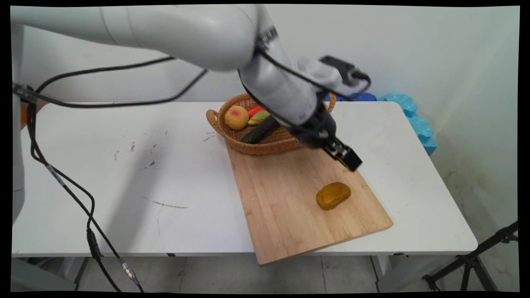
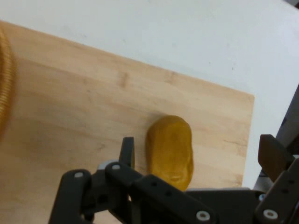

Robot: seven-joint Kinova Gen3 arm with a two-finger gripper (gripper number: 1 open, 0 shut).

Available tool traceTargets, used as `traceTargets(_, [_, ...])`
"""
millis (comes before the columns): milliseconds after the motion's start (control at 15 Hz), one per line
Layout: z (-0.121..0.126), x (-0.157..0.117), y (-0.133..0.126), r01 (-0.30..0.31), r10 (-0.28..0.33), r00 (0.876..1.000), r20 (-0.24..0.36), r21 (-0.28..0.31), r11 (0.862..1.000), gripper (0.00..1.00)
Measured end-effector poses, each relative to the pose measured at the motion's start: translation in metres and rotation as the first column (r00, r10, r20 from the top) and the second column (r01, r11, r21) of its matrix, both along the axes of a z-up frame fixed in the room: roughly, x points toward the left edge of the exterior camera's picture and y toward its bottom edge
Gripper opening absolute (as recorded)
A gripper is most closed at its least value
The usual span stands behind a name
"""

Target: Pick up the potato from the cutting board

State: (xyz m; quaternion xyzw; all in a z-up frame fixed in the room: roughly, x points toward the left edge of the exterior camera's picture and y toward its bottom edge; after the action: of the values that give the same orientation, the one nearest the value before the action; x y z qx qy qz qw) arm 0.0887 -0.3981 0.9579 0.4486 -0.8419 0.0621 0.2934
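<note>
The pincer (image 1: 347, 156) is hanging above the far right part of the wooden cutting board (image 1: 290, 198), its fingers spread wide and holding nothing. In the hand view the two fingers (image 2: 127, 151) are standing well apart, and the yellow-brown potato (image 2: 170, 150) is showing between them, closer to the left finger than to the right one. The potato (image 1: 333, 195) is lying on the board's right half, just on the near side of the pincer and apart from it.

The board is resting on the white bench (image 1: 124, 186), angled so that its near corner is jutting out past the bench's near edge. At the board's far end a wicker basket (image 1: 256, 145) is sitting partly on the board and partly on the bench. Inside the basket, a peach (image 1: 236, 117) is lying at the left, a dark green cucumber (image 1: 258, 131) is slanting across the middle, and something red (image 1: 254, 111) with a yellow-green piece (image 1: 259, 117) beside it is lying behind the cucumber (the arm is covering most of both, so what they are is hard to say, perhaps a pepper and a mango).

Blue foam (image 1: 414, 120) is showing past the bench's far right corner. Black cables (image 1: 62, 178) are hanging down over the left side of the bench.
</note>
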Motion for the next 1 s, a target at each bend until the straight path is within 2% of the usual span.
traceTargets(333, [-0.04,-0.027,0.002,-0.008,0.007,0.999,0.05,0.018,1.0,1.0])
traceTargets(600, [-0.077,-0.043,-0.002,-0.037,0.033,0.994,0.103,0.035,0.999,1.0])
traceTargets(1000, [-0.112,-0.057,-0.007,-0.053,0.046,0.988,0.146,0.045,0.998,1.0])
